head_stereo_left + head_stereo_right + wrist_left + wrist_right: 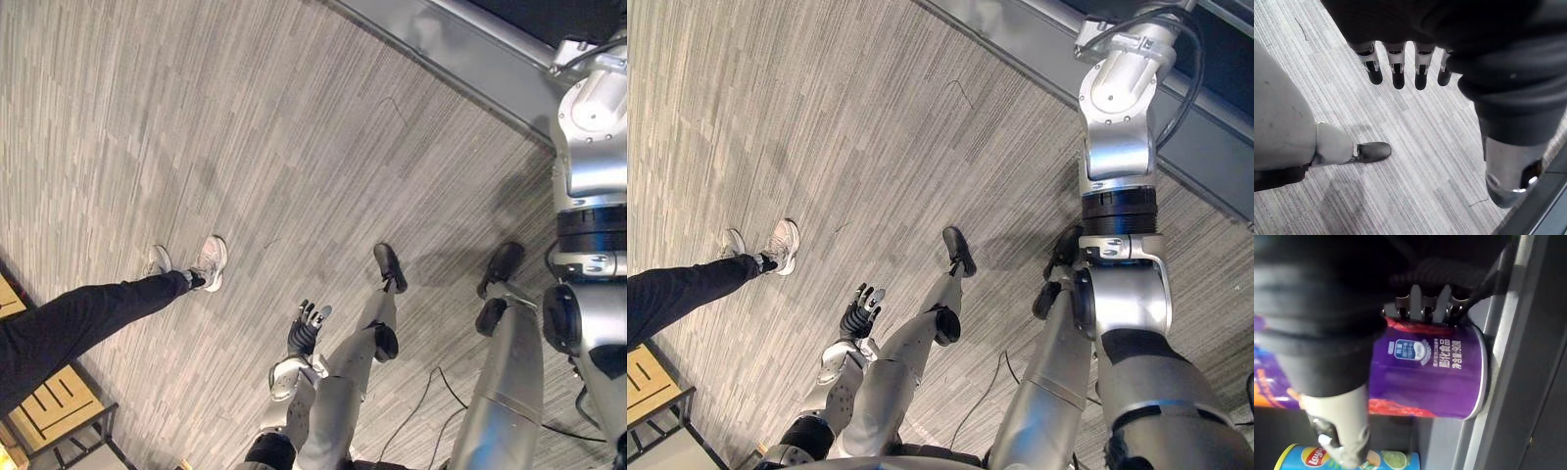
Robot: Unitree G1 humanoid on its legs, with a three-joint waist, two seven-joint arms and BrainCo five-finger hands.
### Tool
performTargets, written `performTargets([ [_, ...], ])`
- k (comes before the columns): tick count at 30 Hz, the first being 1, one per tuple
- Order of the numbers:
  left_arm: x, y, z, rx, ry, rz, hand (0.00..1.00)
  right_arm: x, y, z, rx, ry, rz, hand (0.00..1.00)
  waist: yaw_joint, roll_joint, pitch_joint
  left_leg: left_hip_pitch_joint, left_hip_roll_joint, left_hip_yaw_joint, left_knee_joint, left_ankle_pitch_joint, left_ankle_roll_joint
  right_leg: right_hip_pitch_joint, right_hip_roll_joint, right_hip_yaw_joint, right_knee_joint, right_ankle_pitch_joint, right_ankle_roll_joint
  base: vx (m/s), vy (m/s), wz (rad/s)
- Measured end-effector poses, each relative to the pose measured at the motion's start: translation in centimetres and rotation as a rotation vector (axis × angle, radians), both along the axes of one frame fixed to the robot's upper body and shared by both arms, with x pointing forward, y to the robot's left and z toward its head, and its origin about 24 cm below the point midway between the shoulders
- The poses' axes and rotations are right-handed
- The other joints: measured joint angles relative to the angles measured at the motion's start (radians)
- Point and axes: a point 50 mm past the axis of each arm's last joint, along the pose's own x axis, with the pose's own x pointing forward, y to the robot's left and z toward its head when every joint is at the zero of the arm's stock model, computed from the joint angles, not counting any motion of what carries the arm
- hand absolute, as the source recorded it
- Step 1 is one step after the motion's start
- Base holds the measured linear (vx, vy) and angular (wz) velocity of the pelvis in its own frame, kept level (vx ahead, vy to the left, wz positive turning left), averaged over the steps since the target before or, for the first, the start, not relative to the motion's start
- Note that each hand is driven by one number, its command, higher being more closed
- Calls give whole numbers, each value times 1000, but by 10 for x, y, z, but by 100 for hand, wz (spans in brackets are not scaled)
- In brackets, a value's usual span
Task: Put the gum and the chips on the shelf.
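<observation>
My right hand (1422,306) is clamped round the purple chips can (1425,382), against the grey shelf edge (1503,382), so 1 of 2 items looks nearly placed, while my left hand (1396,68) hangs slack-fingered and empty, gum seemingly outstanding.

printed label (1409,350) on purple can (1425,387)

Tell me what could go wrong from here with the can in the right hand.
1. The purple cylindrical chips can, gripped by the right hand, is right by the grey metal shelf edge; its rim may catch there and tip.
2. A blue chips can with a yellow rim is close by; a careless release could knock it.
3. A person's dark-trousered leg is near; a dropped can may roll there.
</observation>
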Motion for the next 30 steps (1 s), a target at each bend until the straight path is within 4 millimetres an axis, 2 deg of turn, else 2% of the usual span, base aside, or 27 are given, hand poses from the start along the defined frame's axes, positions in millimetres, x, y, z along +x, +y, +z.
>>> performTargets([
  [8, 0, 0, 0, -1, 0, 1, 0, 8, 7, -18, 14, 53, 25, 0, 1, 0, 0, 30, 21, 5, 0, -1, -1, 38, 25, -4, -19, 0, 0, -53, -35, -9],
  [9, 0, 0, 0, -1, 0, 0, 0, 7, 6, -18, 14, 52, 25, 100, 1, 0, 0, 31, 23, 6, 0, -1, -1, 38, 28, -3, -21, 0, 0, -63, -43, -6],
  [28, -1, 0, -2, 0, 8, -3, 0, 10, 0, -25, 34, 84, 8, 100, -5, -1, -1, 64, 41, 28, 0, -2, -2, 69, 58, 6, -44, 1, -2, -39, -37, -6],
  [29, -1, 0, -2, 0, 9, -2, 0, 10, 0, -25, 33, 85, 9, 0, -7, -1, -1, 65, 41, 28, 0, -1, -1, 71, 58, 6, -45, 2, -2, -31, -39, 0],
  [30, -1, 0, -2, 0, 9, -2, 0, 11, 0, -25, 34, 85, 9, 0, -8, -1, -1, 66, 42, 28, 0, -1, -1, 73, 59, 5, -46, 2, -2, -30, -38, 0],
])
